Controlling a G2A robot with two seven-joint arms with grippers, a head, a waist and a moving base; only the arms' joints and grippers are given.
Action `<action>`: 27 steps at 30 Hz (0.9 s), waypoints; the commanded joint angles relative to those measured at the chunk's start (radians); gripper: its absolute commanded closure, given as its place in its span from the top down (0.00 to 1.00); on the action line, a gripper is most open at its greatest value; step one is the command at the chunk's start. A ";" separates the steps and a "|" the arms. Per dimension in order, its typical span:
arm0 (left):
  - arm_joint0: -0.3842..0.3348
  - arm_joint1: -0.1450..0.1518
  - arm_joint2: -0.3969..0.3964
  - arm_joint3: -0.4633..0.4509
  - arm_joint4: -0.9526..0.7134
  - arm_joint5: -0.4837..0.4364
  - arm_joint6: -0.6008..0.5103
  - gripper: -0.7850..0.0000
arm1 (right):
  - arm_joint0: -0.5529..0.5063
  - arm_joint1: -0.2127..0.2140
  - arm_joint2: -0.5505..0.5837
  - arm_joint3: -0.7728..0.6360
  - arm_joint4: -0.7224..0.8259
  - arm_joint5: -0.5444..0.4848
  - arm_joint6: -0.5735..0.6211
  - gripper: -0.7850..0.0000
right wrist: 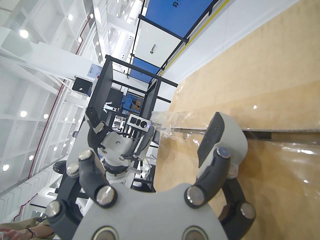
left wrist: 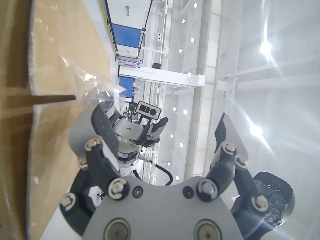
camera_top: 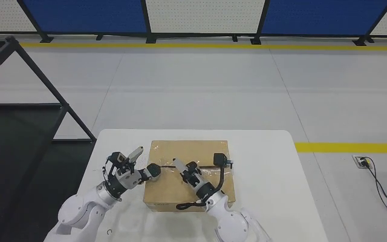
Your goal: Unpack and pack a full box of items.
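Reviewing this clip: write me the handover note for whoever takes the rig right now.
Grippers: left gripper open at the box edge on its own side, one finger beside the lifted end of the clear tape. The right gripper is open above the box top, one finger over the seam.
Things: box sits on the white table, flaps shut.
Done: nothing unpacked.
Left: peel tape, open flaps, unpack, repack.

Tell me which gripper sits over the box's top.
The right gripper, open above the taped seam of the cardboard box; the left gripper is at the box's side edge, by the loose end of the tape.
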 commanded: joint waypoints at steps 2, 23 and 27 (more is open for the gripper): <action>0.008 -0.002 -0.011 -0.001 -0.022 -0.025 0.005 1.00 | -0.003 0.000 0.001 -0.002 -0.003 -0.001 0.003 1.00; 0.062 -0.005 -0.120 -0.017 -0.051 -0.133 0.054 1.00 | -0.006 -0.009 -0.019 -0.013 0.055 -0.008 0.049 1.00; 0.069 -0.003 -0.140 -0.002 -0.025 -0.151 0.050 1.00 | 0.000 -0.013 -0.029 -0.026 0.066 -0.012 0.043 1.00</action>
